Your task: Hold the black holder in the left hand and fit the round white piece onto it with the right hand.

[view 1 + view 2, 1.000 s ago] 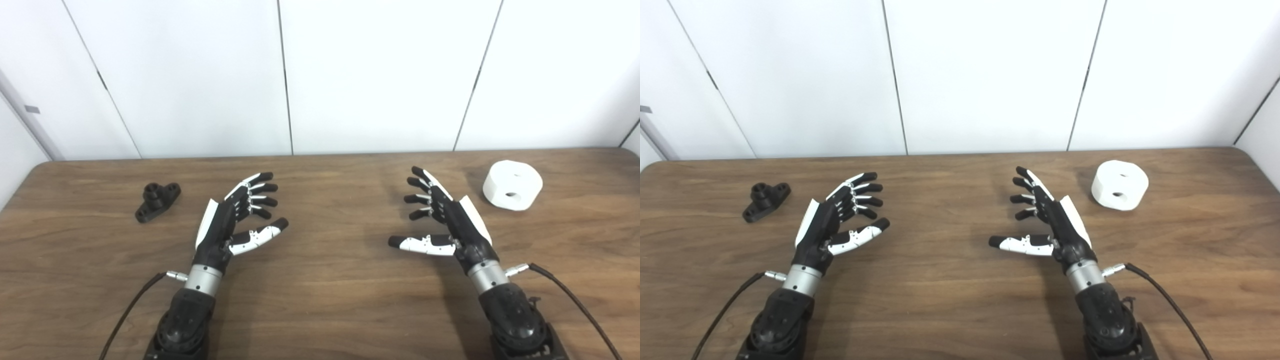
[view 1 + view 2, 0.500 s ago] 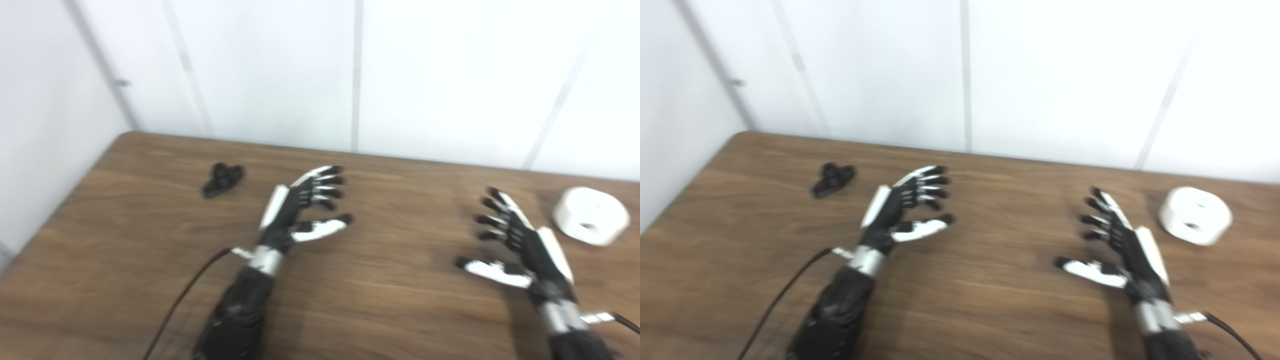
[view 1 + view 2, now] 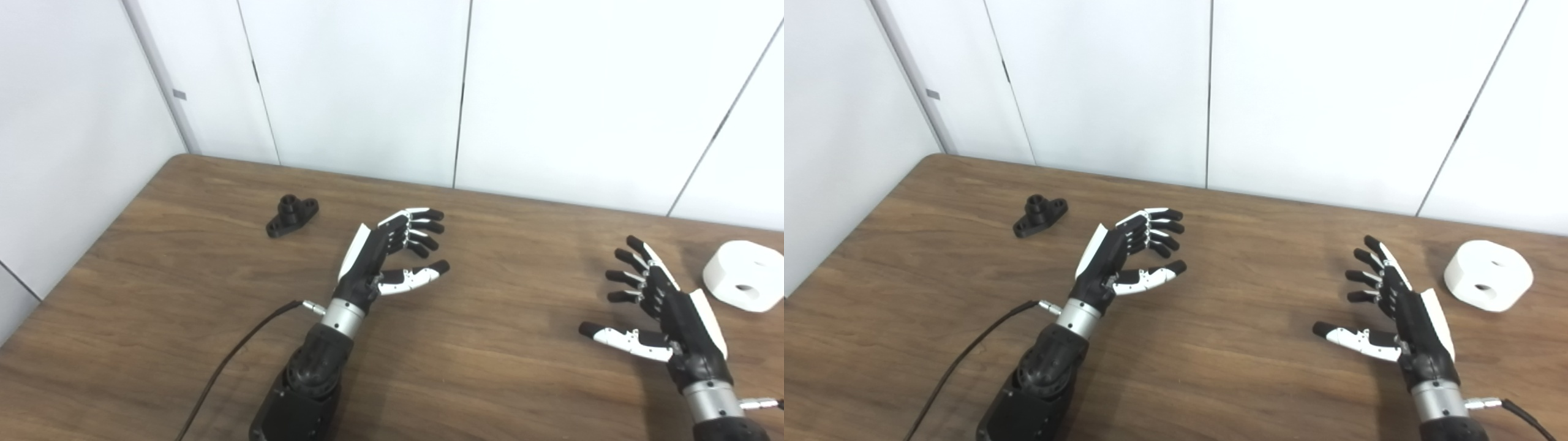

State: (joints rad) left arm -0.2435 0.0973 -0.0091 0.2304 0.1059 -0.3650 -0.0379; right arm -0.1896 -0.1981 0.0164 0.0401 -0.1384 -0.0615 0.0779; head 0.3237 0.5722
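Observation:
The small black holder (image 3: pixel 292 215) lies on the wooden table (image 3: pixel 202 288) at the far left, also in the right eye view (image 3: pixel 1040 215). The round white piece (image 3: pixel 743 284) with holes in its top sits at the far right, also in the right eye view (image 3: pixel 1488 283). My left hand (image 3: pixel 392 252) is open and empty above the table's middle, to the right of the holder and apart from it. My right hand (image 3: pixel 661 306) is open and empty, just left of the white piece and not touching it.
White wall panels (image 3: pixel 367 86) stand behind the table. The table's left edge (image 3: pixel 79 257) runs diagonally at the left. A black cable (image 3: pixel 239 349) trails from my left wrist toward the front edge.
The camera has turned to the left, so the whole picture has shifted right. Both hands stay open and empty, with no clear move of their own. The holder and white piece lie as before.

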